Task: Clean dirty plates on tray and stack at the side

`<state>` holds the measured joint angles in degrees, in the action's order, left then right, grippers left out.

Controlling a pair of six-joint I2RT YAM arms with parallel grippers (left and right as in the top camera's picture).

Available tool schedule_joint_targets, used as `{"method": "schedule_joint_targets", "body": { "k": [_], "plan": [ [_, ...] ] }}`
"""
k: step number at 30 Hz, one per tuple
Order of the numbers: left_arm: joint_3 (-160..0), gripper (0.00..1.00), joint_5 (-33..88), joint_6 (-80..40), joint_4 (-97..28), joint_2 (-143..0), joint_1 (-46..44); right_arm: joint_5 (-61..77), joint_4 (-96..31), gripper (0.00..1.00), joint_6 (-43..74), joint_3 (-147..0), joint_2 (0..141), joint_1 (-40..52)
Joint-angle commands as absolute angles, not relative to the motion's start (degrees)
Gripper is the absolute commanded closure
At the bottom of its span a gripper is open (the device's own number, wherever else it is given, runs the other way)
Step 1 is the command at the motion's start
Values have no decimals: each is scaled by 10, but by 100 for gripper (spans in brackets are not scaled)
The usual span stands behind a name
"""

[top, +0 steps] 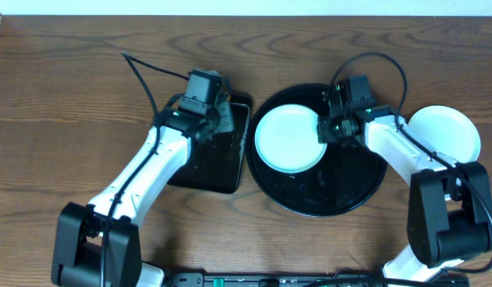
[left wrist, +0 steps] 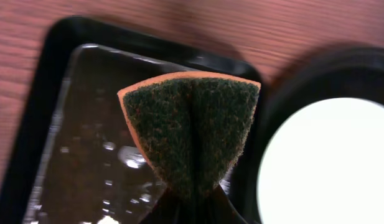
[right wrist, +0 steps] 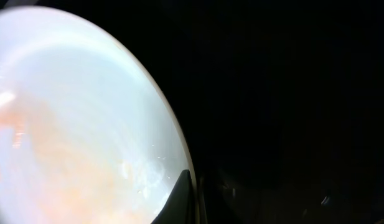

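A pale mint-white plate point(top: 288, 137) lies on the left half of the round black tray point(top: 341, 187). My right gripper point(top: 328, 127) is shut on its right rim. In the right wrist view one finger point(right wrist: 187, 198) lies over the rim of the plate point(right wrist: 73, 112), which has a faint orange smear at the left. My left gripper point(top: 222, 118) is shut on a folded orange sponge with a green scouring face point(left wrist: 192, 130), held above the wet rectangular black tray point(left wrist: 61, 124). Another pale plate point(top: 445, 134) rests on the bare wood to the right of the round tray.
The rectangular black tray point(top: 206, 167) sits just left of the round tray, almost touching it. The plate on the round tray also shows at the right of the left wrist view point(left wrist: 328, 162). Both arms' bases stand at the table's front edge.
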<state>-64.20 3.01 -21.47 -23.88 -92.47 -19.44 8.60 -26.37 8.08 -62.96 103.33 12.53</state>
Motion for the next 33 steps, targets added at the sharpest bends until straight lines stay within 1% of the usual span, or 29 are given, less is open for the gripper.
{"method": "schedule_joint_targets", "body": {
  "k": [1,4,8,12,16,20,26,33],
  "plan": [
    [-636,90,19,-204,-240,-948,-175,36,-262,99,32,-658,975,130],
    [-636,90,19,-204,-240,-968,-166,9,-268,99,-10,-658,938,130],
    [-636,90,19,-204,-239,-1002,-166,-71,-282,99,-33,-658,893,131],
    [-636,90,19,-204,-235,-1038,-166,-145,-279,99,-94,-658,858,140],
    [-636,90,19,-204,-231,-1063,-166,-224,-268,99,-166,-658,836,164],
    [-636,90,19,-204,-229,-1071,-166,-301,-256,99,-242,-658,829,209],
    [-636,90,19,-204,-229,-1071,-166,-405,-241,99,-269,-658,829,272],
    [-636,90,19,-204,-229,-1071,-166,-420,-229,99,-269,-658,829,278]
  ]
}}
